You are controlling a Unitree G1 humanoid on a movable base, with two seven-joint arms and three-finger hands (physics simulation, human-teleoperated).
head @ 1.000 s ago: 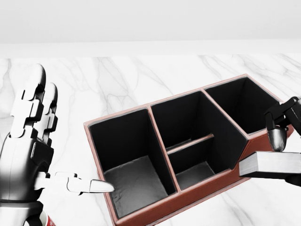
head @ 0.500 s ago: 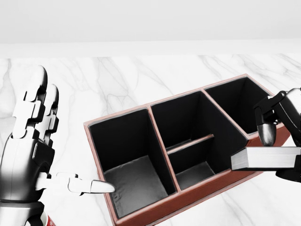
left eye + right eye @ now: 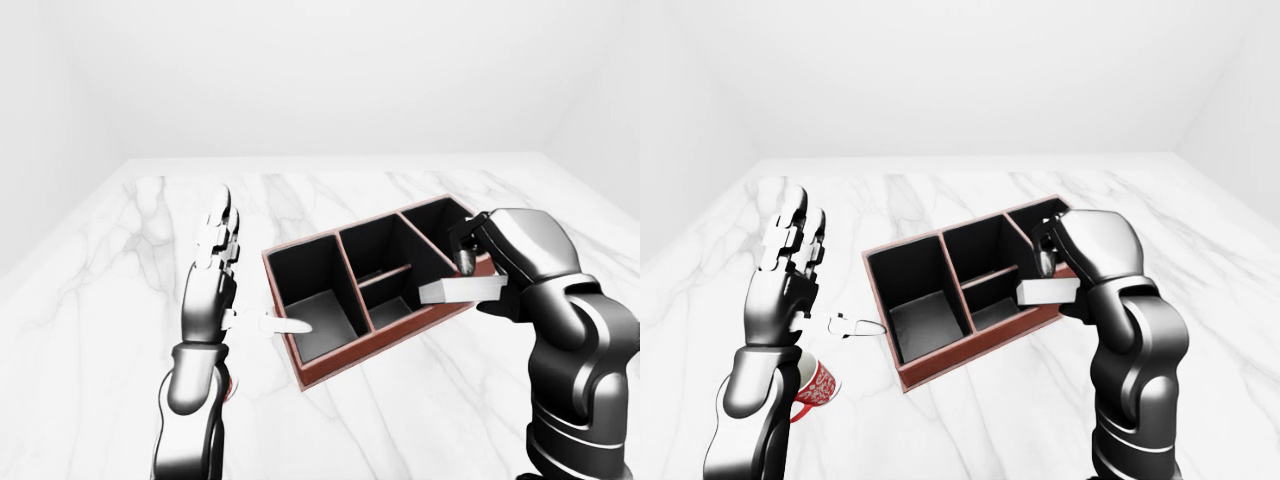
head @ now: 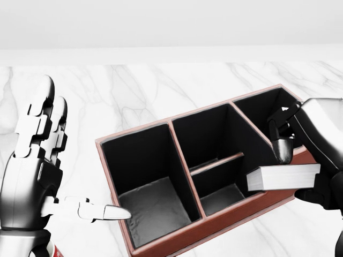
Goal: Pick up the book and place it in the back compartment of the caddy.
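The caddy (image 4: 214, 224) is red-brown outside and black inside, split into several compartments, and lies slantwise on the white marble table (image 4: 134, 91). My right hand (image 4: 292, 174) is shut on the book (image 4: 268, 179), a flat grey volume with its pale page edge facing left. The book is held level above the caddy's lower right wall, next to the small middle compartment (image 4: 222, 195). My left hand (image 4: 80, 155) is open at the left of the head view. Its fingers (image 4: 40, 115) point up and its thumb (image 4: 99, 210) points toward the caddy's left compartment (image 4: 153, 206), its tip over the wall.
A red patterned mug (image 3: 815, 385) stands on the table below my left forearm in the right-eye view. The marble table ends at a plain white wall (image 3: 330, 80) at the top of the views.
My right hand has carried the book leftward and slightly up, from beside the caddy's right end to over its lower right wall. The left hand has stayed in place.
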